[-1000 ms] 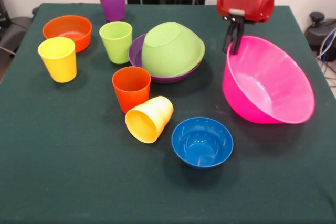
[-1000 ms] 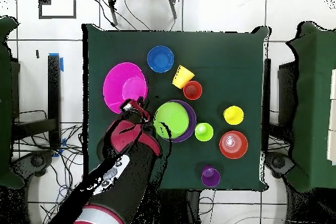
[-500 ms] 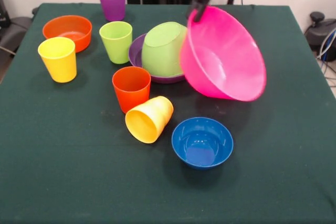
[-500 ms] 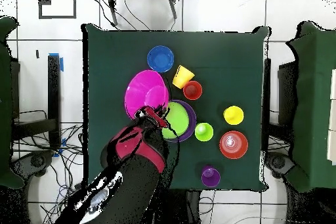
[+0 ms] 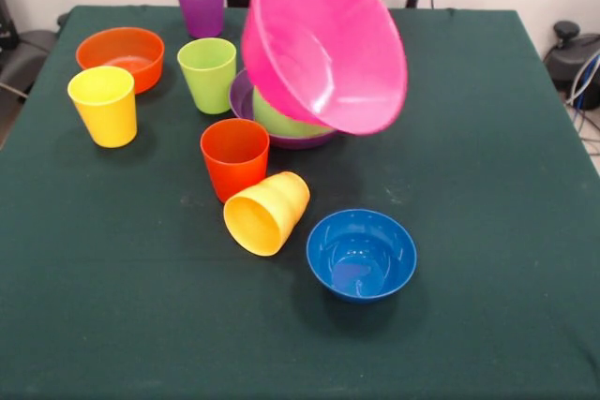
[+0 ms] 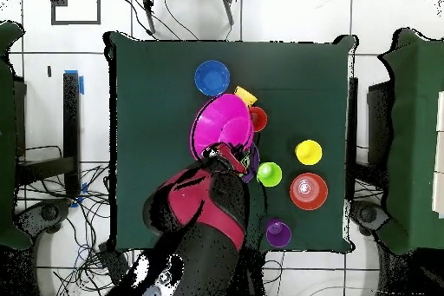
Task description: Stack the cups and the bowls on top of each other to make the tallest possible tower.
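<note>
Pink bowl [image 5: 328, 44] now lifted, tilted over green bowl [image 5: 281, 121], moved left from table, gripper [image 6: 227, 152] pinching its rim

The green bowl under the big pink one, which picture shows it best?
The front view. There a strip of the green bowl peeks out below the lifted pink bowl, sitting in the purple bowl. In the overhead view the pink bowl and the arm hide it almost completely.

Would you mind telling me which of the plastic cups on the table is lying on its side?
The yellow-orange plastic cup, beside the small blue plastic bowl; the other four cups stand upright.
</note>
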Controlling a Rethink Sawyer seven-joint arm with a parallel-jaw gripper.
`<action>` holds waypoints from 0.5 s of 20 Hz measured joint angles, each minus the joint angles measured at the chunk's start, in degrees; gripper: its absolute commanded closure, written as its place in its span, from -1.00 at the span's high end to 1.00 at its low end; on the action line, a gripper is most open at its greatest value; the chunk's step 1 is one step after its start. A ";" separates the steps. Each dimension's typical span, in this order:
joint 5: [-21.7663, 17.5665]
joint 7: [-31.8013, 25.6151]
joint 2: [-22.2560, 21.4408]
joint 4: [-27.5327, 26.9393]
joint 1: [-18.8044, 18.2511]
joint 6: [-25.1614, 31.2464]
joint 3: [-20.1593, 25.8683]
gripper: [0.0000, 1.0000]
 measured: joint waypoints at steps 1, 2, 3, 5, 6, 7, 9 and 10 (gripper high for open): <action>-0.58 -1.75 -2.10 -0.47 -1.64 2.35 0.44 -1.00; -0.74 -2.42 -2.70 -0.67 -2.12 3.02 0.57 -1.00; -0.96 -3.34 -3.46 -0.98 -2.73 3.81 0.75 -1.00; -1.74 -6.09 -5.26 -1.98 -4.06 5.83 1.01 -1.00; -2.59 -7.63 -5.98 -2.72 -4.40 6.61 0.93 -1.00; -3.10 -8.35 -6.25 -3.15 -4.44 6.87 0.82 -1.00; -4.68 -9.84 -6.61 -4.28 -4.26 7.16 0.41 -1.00; -6.41 -10.89 -6.65 -5.39 -3.90 7.14 -0.10 -1.00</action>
